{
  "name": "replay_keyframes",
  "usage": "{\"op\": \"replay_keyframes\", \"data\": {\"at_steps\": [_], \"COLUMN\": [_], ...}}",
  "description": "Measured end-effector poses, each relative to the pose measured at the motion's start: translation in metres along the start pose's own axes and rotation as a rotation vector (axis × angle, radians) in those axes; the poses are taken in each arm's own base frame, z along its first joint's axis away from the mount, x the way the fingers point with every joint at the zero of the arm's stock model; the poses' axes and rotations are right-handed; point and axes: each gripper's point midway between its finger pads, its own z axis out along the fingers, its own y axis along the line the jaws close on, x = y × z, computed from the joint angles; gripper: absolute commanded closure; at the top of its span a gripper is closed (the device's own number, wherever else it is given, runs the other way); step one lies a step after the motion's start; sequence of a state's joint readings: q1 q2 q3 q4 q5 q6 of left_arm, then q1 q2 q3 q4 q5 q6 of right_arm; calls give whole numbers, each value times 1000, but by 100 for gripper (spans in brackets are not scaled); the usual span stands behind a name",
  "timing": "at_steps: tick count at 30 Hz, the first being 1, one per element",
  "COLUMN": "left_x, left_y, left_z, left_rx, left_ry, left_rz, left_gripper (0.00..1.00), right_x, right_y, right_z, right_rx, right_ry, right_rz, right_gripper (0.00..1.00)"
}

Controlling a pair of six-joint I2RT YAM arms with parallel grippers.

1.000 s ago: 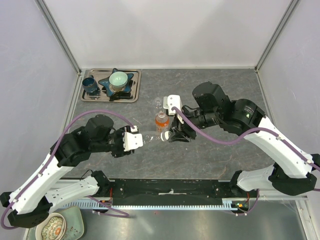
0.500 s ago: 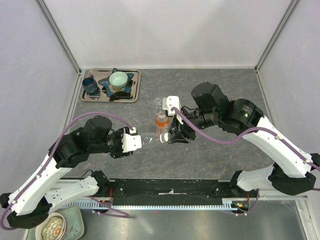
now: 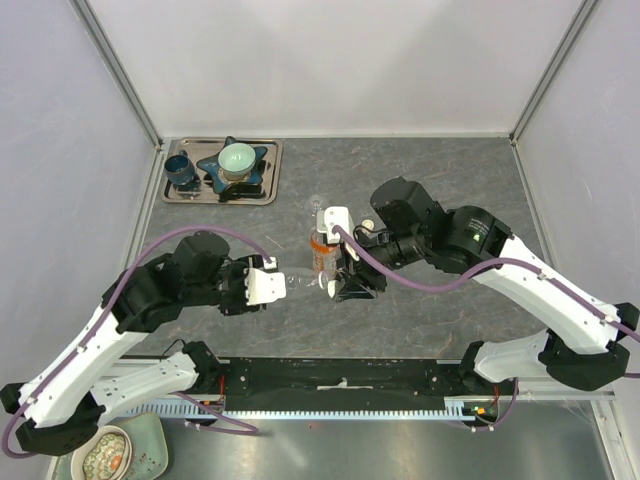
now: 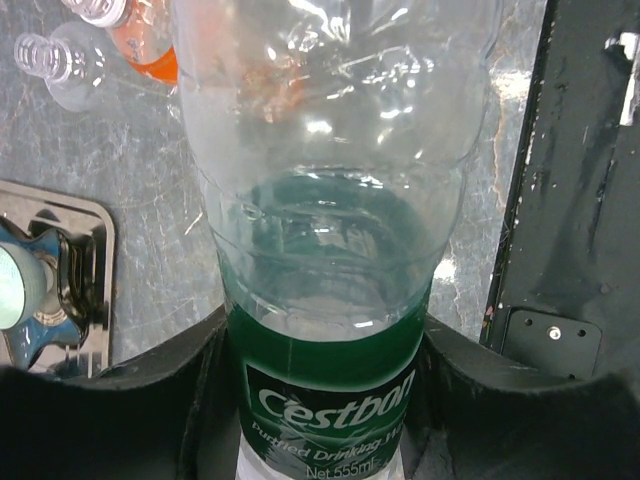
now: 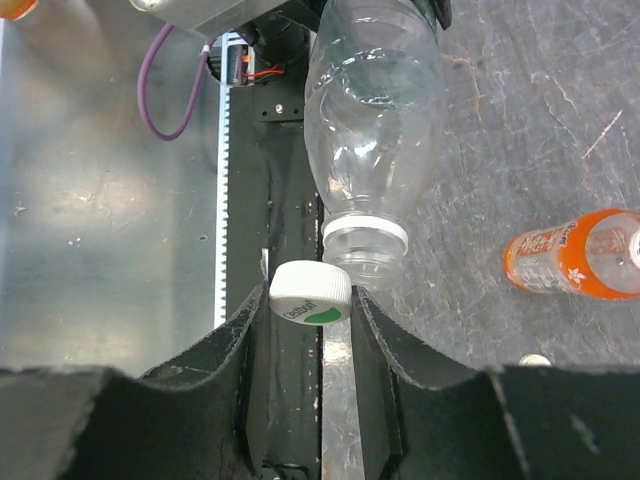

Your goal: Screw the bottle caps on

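My left gripper (image 3: 270, 284) (image 4: 325, 400) is shut on the clear green-tinted bottle (image 4: 330, 240), around its green label. It holds the bottle tilted, with the open neck (image 5: 365, 243) pointing up and to the right. My right gripper (image 3: 336, 286) (image 5: 312, 302) is shut on a white cap (image 5: 310, 295). The cap is tilted and sits at the rim of the neck, offset to one side. The orange bottle (image 3: 320, 250) (image 5: 572, 256) stands just behind. The small clear bottle (image 3: 316, 212) (image 4: 58, 66), uncapped, stands behind the orange one.
A steel tray (image 3: 262, 190) at the back left holds a dark blue cup (image 3: 181, 170) and a pale green bowl (image 3: 237, 157) on a blue star-shaped dish. A small white round thing (image 3: 367, 222) lies behind the right arm. The black rail (image 3: 340, 378) runs along the near edge.
My right gripper has moved slightly down with the cap, at the mouth of the held bottle. The left gripper has stayed nearly still with the bottle.
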State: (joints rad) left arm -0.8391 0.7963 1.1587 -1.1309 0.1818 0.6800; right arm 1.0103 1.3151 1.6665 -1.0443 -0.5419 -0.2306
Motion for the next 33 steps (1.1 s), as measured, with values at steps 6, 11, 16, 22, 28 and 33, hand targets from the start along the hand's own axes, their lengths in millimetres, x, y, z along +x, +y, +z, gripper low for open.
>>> {"op": "replay_keyframes", "data": {"at_steps": [6, 11, 16, 22, 28, 33], "left_x": [3, -2, -9, -19, -20, -19], "left_y": [4, 7, 11, 7, 6, 6], "left_z": [4, 4, 3, 3, 3, 4], "left_rx": [-8, -22, -41, -17, -9, -4], "left_ry": [27, 8, -28, -70, -78, -74], "left_rz": [-2, 1, 9, 23, 43, 51], "left_gripper": [66, 67, 67, 68, 68, 68], "right_x": [3, -3, -11, -20, -16, -13], "right_y": [-5, -6, -10, -14, -12, -10], "right_z": [1, -4, -13, -24, -25, -24], "right_rx": [39, 77, 128, 174, 168, 154], "right_ry": [-16, -44, -64, -88, -65, -48], "right_rz": [21, 5, -25, -59, -71, -73], "right_gripper": [65, 67, 67, 67, 67, 67]}}
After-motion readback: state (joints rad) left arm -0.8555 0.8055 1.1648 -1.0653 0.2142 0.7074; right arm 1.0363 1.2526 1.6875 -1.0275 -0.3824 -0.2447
